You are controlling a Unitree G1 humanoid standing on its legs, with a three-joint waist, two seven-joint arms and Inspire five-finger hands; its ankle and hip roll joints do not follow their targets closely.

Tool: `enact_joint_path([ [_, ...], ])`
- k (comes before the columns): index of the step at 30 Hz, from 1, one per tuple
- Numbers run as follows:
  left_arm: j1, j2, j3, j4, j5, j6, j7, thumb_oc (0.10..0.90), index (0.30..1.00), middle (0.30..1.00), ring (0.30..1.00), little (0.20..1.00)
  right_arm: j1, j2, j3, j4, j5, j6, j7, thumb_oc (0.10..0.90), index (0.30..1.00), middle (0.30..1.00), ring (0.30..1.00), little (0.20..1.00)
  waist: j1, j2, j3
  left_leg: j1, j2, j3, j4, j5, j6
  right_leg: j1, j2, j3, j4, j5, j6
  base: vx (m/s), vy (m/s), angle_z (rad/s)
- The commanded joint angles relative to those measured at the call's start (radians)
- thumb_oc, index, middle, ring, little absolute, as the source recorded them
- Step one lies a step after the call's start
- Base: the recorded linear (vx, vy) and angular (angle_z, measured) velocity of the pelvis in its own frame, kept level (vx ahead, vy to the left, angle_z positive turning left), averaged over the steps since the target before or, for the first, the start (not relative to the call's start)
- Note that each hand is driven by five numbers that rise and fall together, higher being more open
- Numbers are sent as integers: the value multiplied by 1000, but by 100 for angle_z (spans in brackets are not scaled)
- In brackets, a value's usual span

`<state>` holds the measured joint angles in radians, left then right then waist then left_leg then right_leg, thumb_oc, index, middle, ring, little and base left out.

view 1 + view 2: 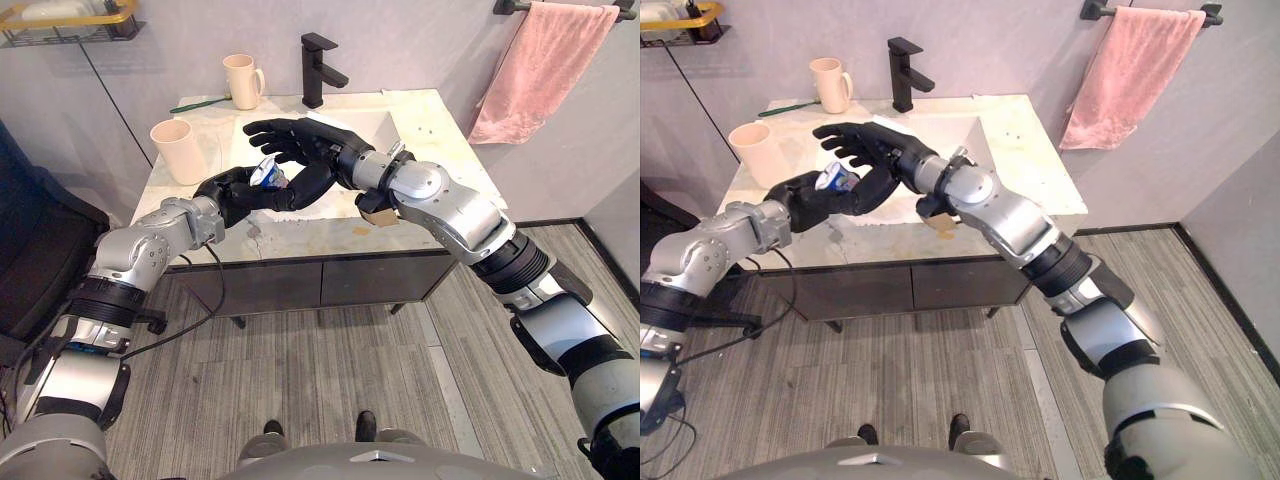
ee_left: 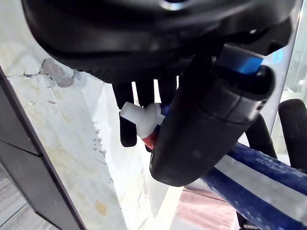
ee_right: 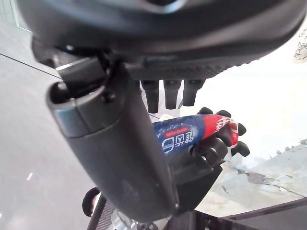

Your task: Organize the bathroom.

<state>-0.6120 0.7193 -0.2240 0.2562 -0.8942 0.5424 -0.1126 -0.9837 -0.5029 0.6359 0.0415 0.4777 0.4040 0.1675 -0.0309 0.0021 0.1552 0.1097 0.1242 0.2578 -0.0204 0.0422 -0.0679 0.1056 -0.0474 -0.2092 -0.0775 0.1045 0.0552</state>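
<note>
Pretty clearly a bathroom; marble-look vanity table with a sunken sink and black faucet behind it; two rinse cups left of the faucet; pink towel on a wall bar to its right.

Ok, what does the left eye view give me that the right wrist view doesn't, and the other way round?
Left eye view: the whole layout, with the black faucet, a cream mug, a cream cup, a green toothbrush, the pink towel, and the right robot hand open over the sink. Right wrist view: a close look at the toothpaste tube, its blue and red body with fingers curled round it. Both: that tube held in the left robot hand above the marble counter.
</note>
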Motion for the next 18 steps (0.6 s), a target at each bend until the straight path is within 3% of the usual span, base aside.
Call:
enact_joint_path([
  [1, -77, 51, 91, -47, -28, -138, -20, 400, 300, 300, 300, 300, -43, 23, -61, -60, -9, -82, -25, 800, 900, 900, 900, 900, 14, 10, -100, -51, 64, -4, 127, -21, -11, -25, -29, 46, 42, -155, 20, 0, 0, 0],
  [17, -64, 62, 103, -42, -18, -138, -29, 400, 300, 300, 300, 300, -49, 10, -70, -75, 17, -76, -27, 800, 900, 900, 900, 900, 14, 13, -97, -52, 64, -1, 132, -27, -11, -26, -30, 46, 51, -162, 19, 0, 0, 0],
  [18, -64, 62, 104, -42, -16, -136, -30, 400, 300, 300, 300, 300, -47, 11, -70, -77, 18, -74, -26, 596, 594, 594, 594, 594, 14, 13, -98, -52, 64, -2, 132, -26, -11, -25, -30, 46, 51, -162, 19, 0, 0, 0],
])
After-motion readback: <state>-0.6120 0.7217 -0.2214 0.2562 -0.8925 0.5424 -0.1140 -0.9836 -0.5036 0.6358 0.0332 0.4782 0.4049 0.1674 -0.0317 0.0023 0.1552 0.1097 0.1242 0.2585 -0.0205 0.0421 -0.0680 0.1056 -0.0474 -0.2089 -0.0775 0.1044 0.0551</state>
